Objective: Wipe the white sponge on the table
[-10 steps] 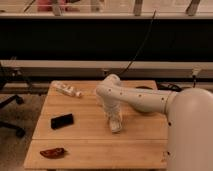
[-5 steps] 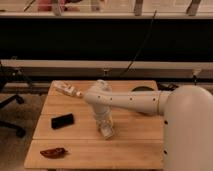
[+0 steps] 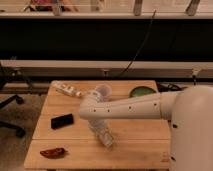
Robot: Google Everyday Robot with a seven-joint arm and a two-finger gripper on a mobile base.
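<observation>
The table (image 3: 140,134) is a light wooden top of wide planks. My arm reaches in from the right and bends at an elbow (image 3: 92,107) over the middle of the table. My gripper (image 3: 105,137) points down at the table's front middle. A small off-white block, the white sponge (image 3: 108,142), shows at its tip, held against the wood. The gripper is shut on it. Most of the sponge is hidden by the gripper.
A black phone-like object (image 3: 62,120) lies at the left. A red-brown item (image 3: 52,151) lies at the front left corner. A white packet (image 3: 66,89) lies at the back left, a translucent cup (image 3: 103,91) behind my elbow, a green round thing (image 3: 140,92) at the back right. An office chair (image 3: 10,107) stands left of the table.
My gripper has slid the sponge left and then toward the table's front edge. The elbow has swung left. The other objects have not moved.
</observation>
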